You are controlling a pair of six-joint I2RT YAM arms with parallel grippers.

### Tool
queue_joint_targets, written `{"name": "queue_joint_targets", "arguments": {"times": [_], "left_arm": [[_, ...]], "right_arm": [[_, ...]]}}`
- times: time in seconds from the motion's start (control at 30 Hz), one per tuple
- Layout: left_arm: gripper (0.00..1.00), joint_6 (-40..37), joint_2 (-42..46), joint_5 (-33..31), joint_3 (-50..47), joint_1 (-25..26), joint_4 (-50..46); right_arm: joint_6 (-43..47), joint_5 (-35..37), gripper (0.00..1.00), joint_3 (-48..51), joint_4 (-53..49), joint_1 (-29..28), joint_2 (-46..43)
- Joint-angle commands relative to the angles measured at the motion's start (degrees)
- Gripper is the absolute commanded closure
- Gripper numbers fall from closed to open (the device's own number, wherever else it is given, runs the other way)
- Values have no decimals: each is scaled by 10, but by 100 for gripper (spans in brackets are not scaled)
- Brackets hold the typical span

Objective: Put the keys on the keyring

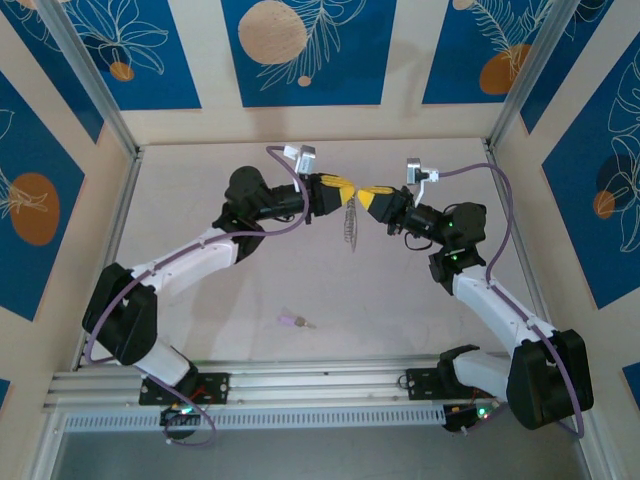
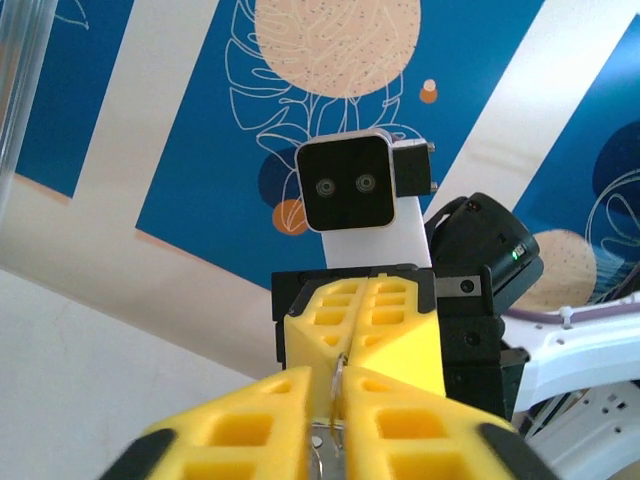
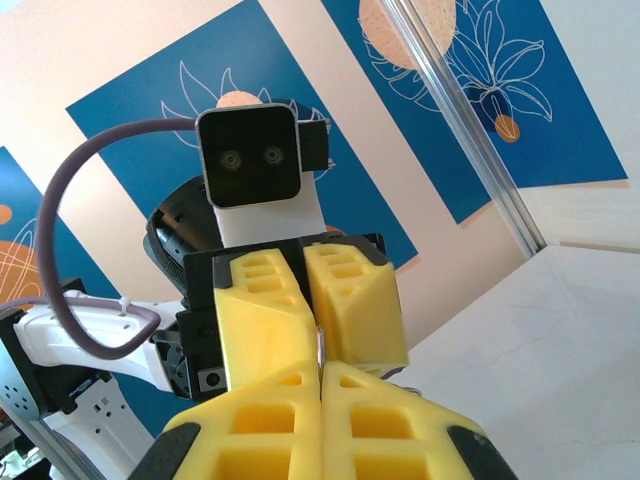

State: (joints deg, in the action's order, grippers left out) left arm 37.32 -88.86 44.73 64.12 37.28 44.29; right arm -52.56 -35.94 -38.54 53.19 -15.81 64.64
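Both grippers meet tip to tip above the middle of the table. The keyring (image 1: 349, 222) hangs between them, its coil of silver wire dangling below. My left gripper (image 1: 352, 190) is closing on the ring's thin wire (image 2: 337, 385), which shows between its yellow fingers (image 2: 260, 420). Facing it, my right gripper (image 1: 372, 193) is shut on the same ring, a sliver of metal (image 3: 320, 348) at its fingertips. The lilac-headed key (image 1: 293, 320) lies flat on the table, well in front of both grippers and apart from them.
Wall panels with blue leaf patterns close in the table on three sides. An aluminium rail (image 1: 300, 378) runs along the near edge between the arm bases. Each wrist view faces the other arm's camera block (image 2: 345, 185) (image 3: 248, 157).
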Motion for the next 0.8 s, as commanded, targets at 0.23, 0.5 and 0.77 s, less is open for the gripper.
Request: {"name": "queue_joint_targets", "arguments": {"times": [0.23,0.5,0.77], "left_arm": [[100,-61,2,21,39,8,-63],[100,-248,13,65,143,8,-366],[100,-404,-14,77,265,8,-614]], "right_arm": [[17,-20,80,-18,-37,32,-21],[78,-106,66,-34,-153,79,-74],[105,-152,65,-59,-185,70,-68]]}}
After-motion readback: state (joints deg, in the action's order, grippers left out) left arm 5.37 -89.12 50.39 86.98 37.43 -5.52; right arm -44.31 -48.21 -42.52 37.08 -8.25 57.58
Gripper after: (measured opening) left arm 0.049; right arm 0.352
